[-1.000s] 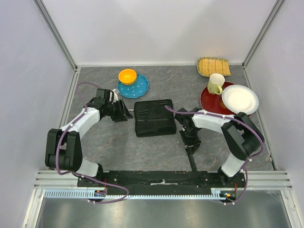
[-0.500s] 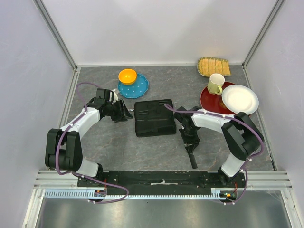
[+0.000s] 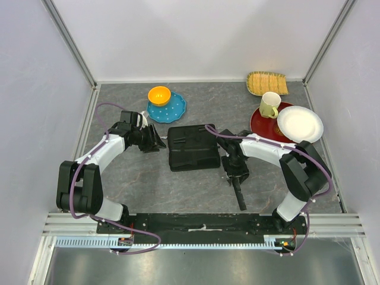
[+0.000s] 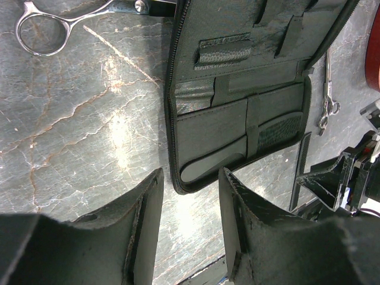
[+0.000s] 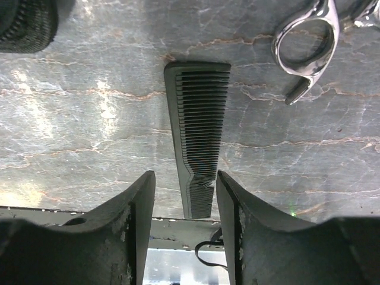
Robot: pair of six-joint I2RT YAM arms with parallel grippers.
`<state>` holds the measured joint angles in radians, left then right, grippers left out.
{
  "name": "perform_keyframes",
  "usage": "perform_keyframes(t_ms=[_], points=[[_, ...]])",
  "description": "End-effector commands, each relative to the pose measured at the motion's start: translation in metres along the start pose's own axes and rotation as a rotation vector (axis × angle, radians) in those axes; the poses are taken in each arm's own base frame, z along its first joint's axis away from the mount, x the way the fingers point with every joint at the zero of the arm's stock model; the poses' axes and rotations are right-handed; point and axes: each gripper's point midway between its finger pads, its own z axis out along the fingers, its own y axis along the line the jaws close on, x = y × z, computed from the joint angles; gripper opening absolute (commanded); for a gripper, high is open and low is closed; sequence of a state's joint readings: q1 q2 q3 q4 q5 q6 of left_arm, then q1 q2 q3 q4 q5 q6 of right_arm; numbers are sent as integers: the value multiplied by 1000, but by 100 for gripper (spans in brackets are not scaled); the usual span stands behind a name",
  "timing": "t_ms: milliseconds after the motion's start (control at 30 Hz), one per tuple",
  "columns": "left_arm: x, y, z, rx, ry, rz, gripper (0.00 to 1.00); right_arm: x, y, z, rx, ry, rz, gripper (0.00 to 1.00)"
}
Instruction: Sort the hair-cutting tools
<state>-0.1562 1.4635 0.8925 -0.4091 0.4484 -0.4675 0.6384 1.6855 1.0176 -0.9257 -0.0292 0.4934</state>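
Observation:
A black comb (image 5: 199, 136) lies flat on the grey table just beyond my right gripper (image 5: 185, 178), whose fingers stand open and apart from it. From above, that comb (image 3: 240, 195) points toward the front rail below the right gripper (image 3: 236, 176). A silver scissors ring (image 5: 306, 47) lies to the comb's right. The left gripper (image 4: 190, 178) is open and empty, just left of the open black zip case (image 4: 243, 101). One pair of scissors (image 4: 41, 27) lies near it, and another pair (image 4: 326, 98) lies beyond the case.
An orange bowl (image 3: 159, 95) sits on a blue dotted plate (image 3: 173, 109) at the back left. A mug (image 3: 270, 105), a red plate (image 3: 261, 126), a white plate (image 3: 300, 123) and a woven tray (image 3: 267, 83) stand at the back right. The front rail (image 3: 202, 222) is close in front of the comb.
The right gripper has opened and drawn back a little toward the case, leaving the comb on the table. The left arm has not moved.

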Motion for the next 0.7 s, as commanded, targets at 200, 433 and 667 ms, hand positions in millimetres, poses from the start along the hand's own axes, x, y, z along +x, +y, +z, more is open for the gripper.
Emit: perform_keyframes(t_ms=[200, 433, 667], points=[[-5, -5, 0, 26, -16, -14, 49, 6, -7, 15, -19, -25, 24, 58], [-4, -4, 0, 23, -15, -14, 49, 17, -11, 28, -25, 23, 29, 53], [-4, -4, 0, 22, -15, -16, 49, 21, -14, 35, -2, 57, 32, 41]])
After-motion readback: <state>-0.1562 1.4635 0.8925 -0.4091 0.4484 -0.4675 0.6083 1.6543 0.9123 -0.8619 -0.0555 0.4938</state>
